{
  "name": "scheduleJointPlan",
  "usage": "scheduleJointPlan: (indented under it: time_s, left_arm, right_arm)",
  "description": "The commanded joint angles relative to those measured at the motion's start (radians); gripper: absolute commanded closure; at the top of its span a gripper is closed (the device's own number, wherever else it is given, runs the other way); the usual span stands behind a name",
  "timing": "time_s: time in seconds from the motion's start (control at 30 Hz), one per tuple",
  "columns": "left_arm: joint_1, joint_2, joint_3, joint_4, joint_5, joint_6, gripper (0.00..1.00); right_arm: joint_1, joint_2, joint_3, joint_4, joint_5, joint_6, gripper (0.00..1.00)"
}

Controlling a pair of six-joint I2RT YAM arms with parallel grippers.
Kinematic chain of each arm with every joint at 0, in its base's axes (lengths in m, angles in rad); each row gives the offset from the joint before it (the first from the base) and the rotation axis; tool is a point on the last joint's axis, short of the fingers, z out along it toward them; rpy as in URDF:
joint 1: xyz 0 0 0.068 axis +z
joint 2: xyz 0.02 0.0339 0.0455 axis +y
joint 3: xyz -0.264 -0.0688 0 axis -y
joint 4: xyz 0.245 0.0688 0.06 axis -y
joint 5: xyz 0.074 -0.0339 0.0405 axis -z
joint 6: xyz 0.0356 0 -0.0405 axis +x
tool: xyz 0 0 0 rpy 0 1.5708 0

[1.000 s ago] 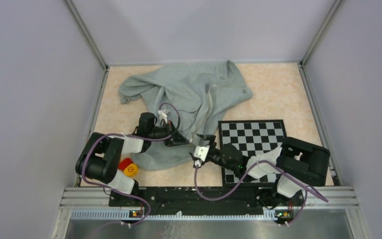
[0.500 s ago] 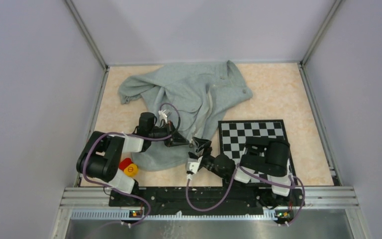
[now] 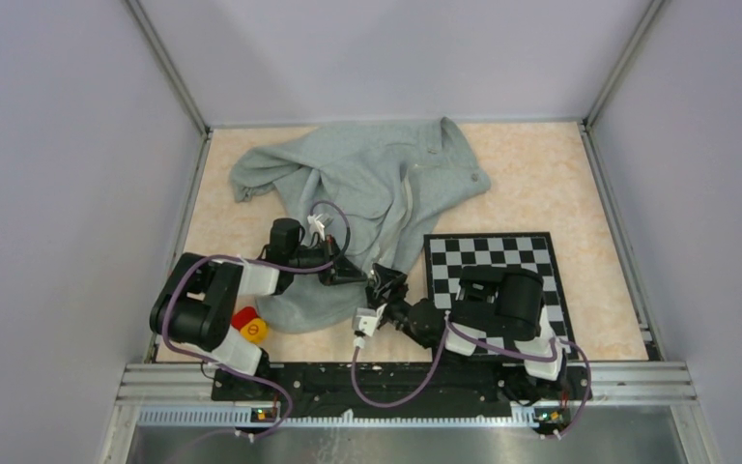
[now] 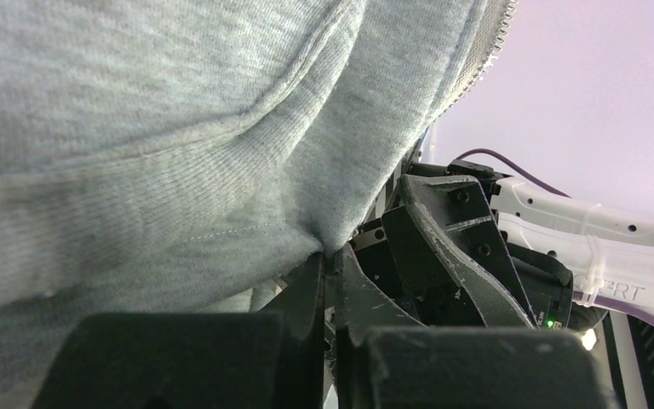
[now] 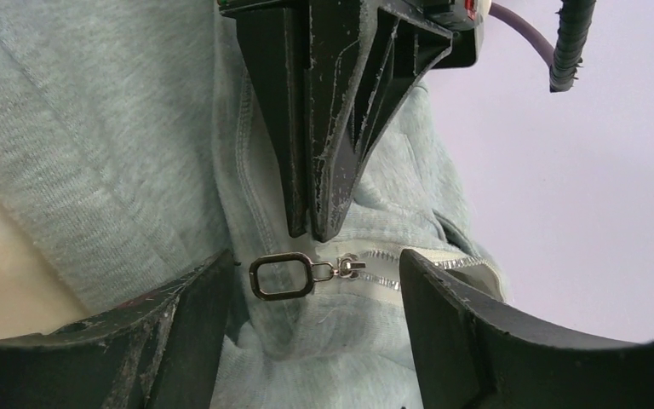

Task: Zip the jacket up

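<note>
The grey-green jacket point(image 3: 367, 184) lies crumpled at the back middle of the table, its near hem reaching toward the arms. My left gripper point(image 3: 356, 275) is shut on the jacket's bottom hem beside the zipper; in the left wrist view point(image 4: 330, 260) its jaws pinch a fold of grey fabric point(image 4: 179, 170). My right gripper point(image 3: 383, 282) is open just right of it. In the right wrist view the metal zipper pull point(image 5: 283, 276) and slider point(image 5: 349, 267) on white tape hang between my open fingers point(image 5: 315, 281), untouched.
A black-and-white chessboard point(image 3: 502, 261) lies right of the jacket, partly under my right arm. A red and a yellow piece point(image 3: 248, 325) sit by the left arm's base. Walls enclose the table on three sides.
My right arm has swung left off the chessboard's right edge, keeping its open gripper at the jacket hem beside the left gripper. The left arm and jacket have held still.
</note>
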Motion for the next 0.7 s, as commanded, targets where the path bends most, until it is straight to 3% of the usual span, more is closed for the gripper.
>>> scheduleJointPlan:
  time_s: [0.0,0.13,0.47,0.67]
  left_arm:
    - [-0.001,0.010,0.011,0.009,0.049,-0.004,1.00]
    - [0.000,0.008,0.011,0.008,0.049,-0.003,1.00]
    - [-0.001,-0.003,0.010,0.007,0.054,-0.001,1.00]
    - [0.000,-0.003,0.007,0.003,0.053,0.003,1.00]
  right_arm:
    - [0.006,-0.036,0.002,0.201,0.058,0.006,0.33]
    - [0.005,-0.067,-0.008,0.182,0.042,0.038,0.41]
    - [0.005,-0.089,-0.041,0.197,0.050,0.069,0.44]
    - [0.005,-0.119,-0.065,0.170,0.027,0.108,0.51]
